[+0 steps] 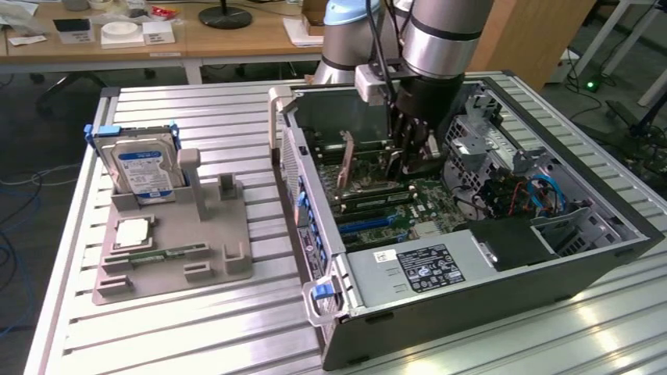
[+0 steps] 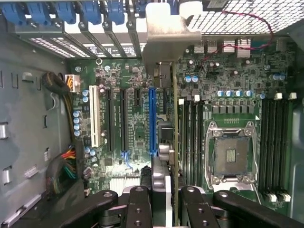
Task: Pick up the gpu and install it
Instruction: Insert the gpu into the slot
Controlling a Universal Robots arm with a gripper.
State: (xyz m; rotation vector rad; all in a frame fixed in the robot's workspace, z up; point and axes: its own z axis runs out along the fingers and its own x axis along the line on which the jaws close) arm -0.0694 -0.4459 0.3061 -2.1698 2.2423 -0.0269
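Note:
The gpu (image 2: 174,142) appears edge-on in the wrist view as a thin dark card with its silvery end bracket (image 2: 166,33) towards the case's rear slot openings. My gripper (image 2: 164,197) is shut on it, one black finger (image 2: 138,204) on each side of the card. The card hangs over the motherboard (image 2: 137,137), just beside the long blue slot (image 2: 152,118) and near the black memory slots. In the exterior view my gripper (image 1: 410,160) reaches down into the open computer case (image 1: 583,234), and the gpu (image 1: 351,156) sticks out towards the view's left.
On the exterior view's left, a grey holder (image 1: 172,269) carries a silver hard drive (image 1: 146,168), a square chip (image 1: 133,233) and a green memory stick (image 1: 162,255). Inside the case are the power supply (image 1: 417,269), a drive cage (image 1: 479,148), cables (image 2: 64,164) and the processor socket (image 2: 231,154).

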